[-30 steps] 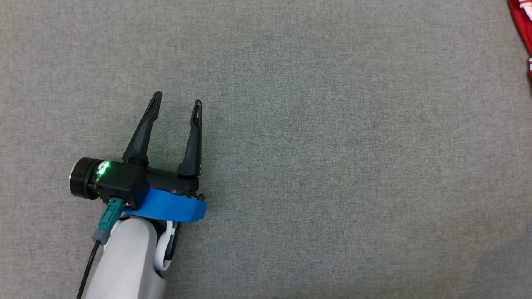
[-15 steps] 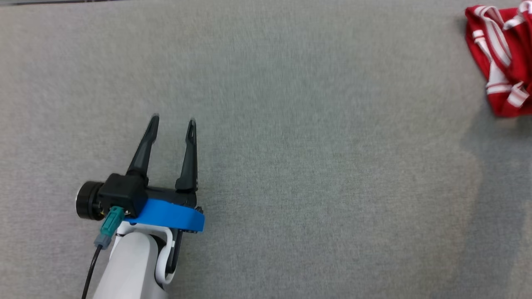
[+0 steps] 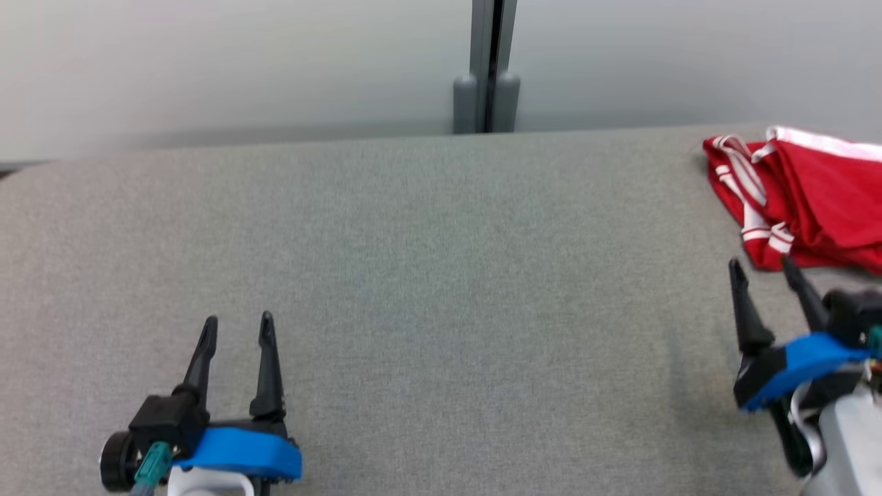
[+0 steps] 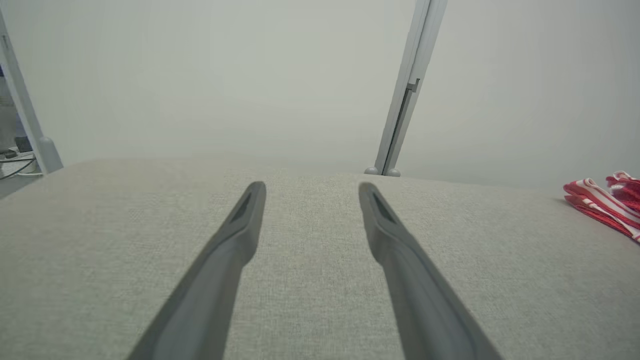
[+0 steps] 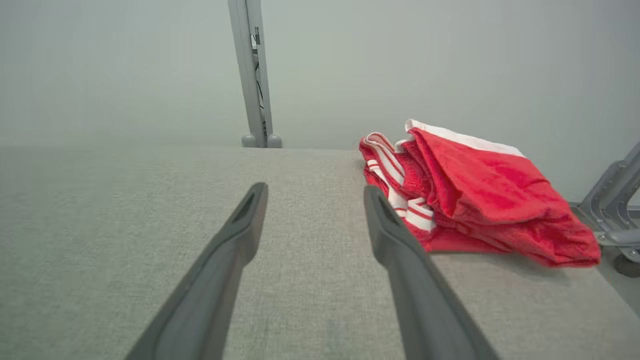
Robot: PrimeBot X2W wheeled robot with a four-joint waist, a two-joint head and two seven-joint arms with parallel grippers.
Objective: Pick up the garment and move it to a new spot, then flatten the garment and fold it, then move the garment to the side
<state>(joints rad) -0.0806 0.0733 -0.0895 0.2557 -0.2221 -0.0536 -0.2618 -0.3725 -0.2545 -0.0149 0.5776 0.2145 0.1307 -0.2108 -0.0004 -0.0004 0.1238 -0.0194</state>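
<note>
A red garment (image 3: 809, 207) with white stripes lies bunched at the far right of the grey table (image 3: 441, 289), close to its back edge. My right gripper (image 3: 763, 265) stands open just in front of it, fingertips a short way from the cloth. In the right wrist view the garment (image 5: 480, 195) lies ahead and to the right of that open gripper (image 5: 315, 192), whose right finger (image 5: 400, 250) nearly reaches the striped edge. My left gripper (image 3: 238, 325) is open over the near left of the table, holding nothing. The left wrist view has the garment (image 4: 607, 202) far off to the right of the open gripper (image 4: 310, 189).
A pale wall runs behind the table, with a grey upright post (image 3: 487, 65) at the middle of the back edge. A grey metal frame (image 5: 612, 205) stands beyond the table's right end. At the far left, cables lie on the floor (image 4: 12, 165).
The head camera has tilted up, so the wall, the table's back edge and my right gripper have come into view. The left gripper stays open.
</note>
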